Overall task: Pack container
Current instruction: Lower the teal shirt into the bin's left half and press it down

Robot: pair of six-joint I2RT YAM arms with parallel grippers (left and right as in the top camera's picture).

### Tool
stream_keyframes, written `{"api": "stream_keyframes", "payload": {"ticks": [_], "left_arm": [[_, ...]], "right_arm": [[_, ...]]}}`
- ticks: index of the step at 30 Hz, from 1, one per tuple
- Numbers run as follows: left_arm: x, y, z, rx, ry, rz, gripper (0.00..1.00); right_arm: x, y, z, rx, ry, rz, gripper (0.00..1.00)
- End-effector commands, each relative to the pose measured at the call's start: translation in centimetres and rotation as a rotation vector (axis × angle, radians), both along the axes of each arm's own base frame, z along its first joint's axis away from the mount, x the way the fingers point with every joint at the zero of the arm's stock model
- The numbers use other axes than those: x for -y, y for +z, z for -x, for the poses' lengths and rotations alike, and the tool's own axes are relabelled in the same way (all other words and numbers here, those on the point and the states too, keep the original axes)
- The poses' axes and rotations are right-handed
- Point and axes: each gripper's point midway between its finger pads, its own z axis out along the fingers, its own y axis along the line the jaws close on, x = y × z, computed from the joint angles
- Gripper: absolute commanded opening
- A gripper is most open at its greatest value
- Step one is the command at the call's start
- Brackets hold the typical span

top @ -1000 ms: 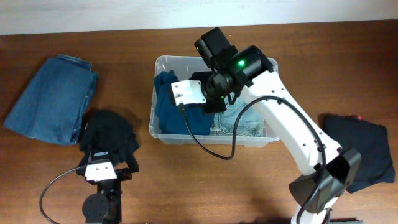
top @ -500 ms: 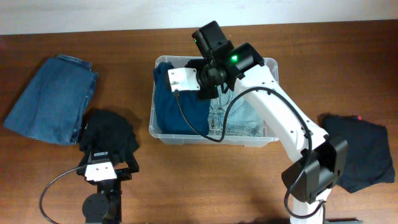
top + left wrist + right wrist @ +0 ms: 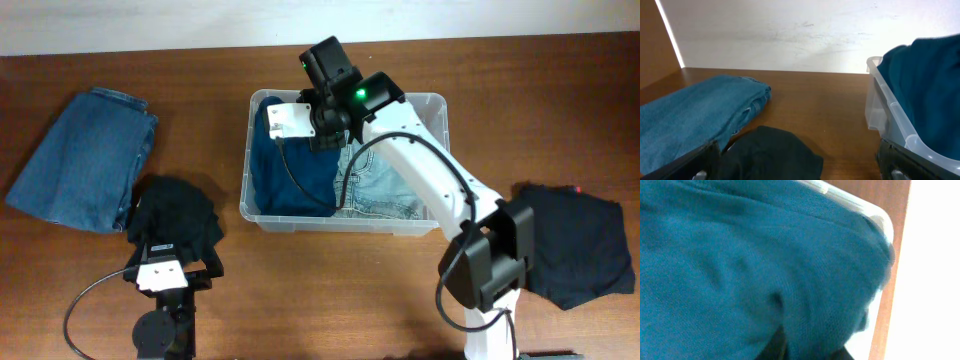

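The container (image 3: 436,103) is a clear tub at the table's back middle. A teal garment (image 3: 285,175) fills its left half, and light denim (image 3: 385,195) lies in its right half. My right gripper (image 3: 305,125) is over the tub's back left corner, hidden under the wrist in the overhead view. In the right wrist view the teal garment (image 3: 740,260) fills the frame, and a fold of it is pinched between the dark fingertips (image 3: 812,350). My left gripper (image 3: 797,170) is open and empty, well above a black garment (image 3: 775,152). The tub's corner (image 3: 880,107) shows at the right.
Folded blue jeans (image 3: 85,160) lie at the far left and also show in the left wrist view (image 3: 695,115). The black garment (image 3: 175,215) lies front left, under the left gripper. A dark navy garment (image 3: 580,245) lies at the right. A white wall runs behind the table.
My right arm has moved back across the tub, dragging the teal garment toward the back left corner. The left arm has not moved.
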Motion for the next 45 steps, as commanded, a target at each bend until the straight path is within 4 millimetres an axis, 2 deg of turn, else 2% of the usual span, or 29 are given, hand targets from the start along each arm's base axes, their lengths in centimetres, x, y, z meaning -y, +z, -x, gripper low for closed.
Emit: {"api": "stream_keyframes", "payload": {"ticks": [1, 2, 3, 4, 5, 6, 11, 15, 16, 17, 19, 22, 27, 31, 34, 41, 45], "left_arm": [[0.0, 0.0, 0.0, 0.000, 0.000, -0.012, 0.99], [0.0, 0.0, 0.0, -0.001, 0.000, -0.012, 0.99], [0.0, 0.0, 0.0, 0.000, 0.000, -0.012, 0.99], [0.0, 0.0, 0.0, 0.000, 0.000, -0.012, 0.99], [0.0, 0.0, 0.0, 0.000, 0.000, -0.012, 0.99], [0.0, 0.0, 0.0, 0.000, 0.000, -0.012, 1.00], [0.0, 0.0, 0.0, 0.000, 0.000, -0.012, 0.99], [0.0, 0.0, 0.0, -0.001, 0.000, -0.012, 0.99], [0.0, 0.0, 0.0, 0.000, 0.000, -0.012, 1.00], [0.0, 0.0, 0.0, -0.001, 0.000, -0.012, 0.99], [0.0, 0.0, 0.0, 0.000, 0.000, -0.012, 0.99], [0.0, 0.0, 0.0, 0.000, 0.000, -0.012, 0.99], [0.0, 0.0, 0.0, 0.000, 0.000, -0.012, 0.99], [0.0, 0.0, 0.0, 0.000, 0.000, -0.012, 0.99], [0.0, 0.0, 0.0, 0.000, 0.000, -0.012, 0.99], [0.0, 0.0, 0.0, -0.001, 0.000, -0.012, 0.99], [0.0, 0.0, 0.0, 0.000, 0.000, -0.012, 0.99]], "right_arm": [[0.4, 1.2, -3.9, 0.100, -0.173, -0.044, 0.19], [0.4, 1.5, -4.4, 0.111, -0.198, -0.069, 0.21], [0.3, 1.8, -4.8, 0.117, -0.218, -0.090, 0.34], [0.3, 2.1, -5.1, 0.120, -0.243, -0.112, 0.57], [0.4, 2.3, -5.4, 0.120, -0.263, -0.128, 0.86], [0.6, 2.3, -5.5, 0.119, -0.274, -0.133, 1.00], [1.6, 2.4, -6.1, 0.108, -0.339, -0.145, 0.99], [2.7, 3.7, -6.3, 0.105, -0.474, -0.185, 0.99], [2.9, 4.0, -6.1, 0.088, -0.512, -0.200, 0.94], [3.2, 4.0, -5.5, 0.044, -0.570, -0.222, 0.73], [3.5, 3.5, -4.8, -0.019, -0.648, -0.244, 0.50], [3.5, 2.1, -3.6, -0.122, -0.715, -0.259, 0.30], [3.4, -1.2, -2.7, -0.244, -0.803, -0.243, 0.25], [1.9, -3.7, -2.1, -0.360, -0.807, -0.264, 0.25], [0.6, -6.7, -1.2, -0.484, -0.811, -0.272, 0.25], [0.1, -13.9, -0.1, -0.593, -0.862, -0.168, 0.25], [-0.3, -15.5, 0.5, -0.612, -0.859, -0.138, 0.25]]}}
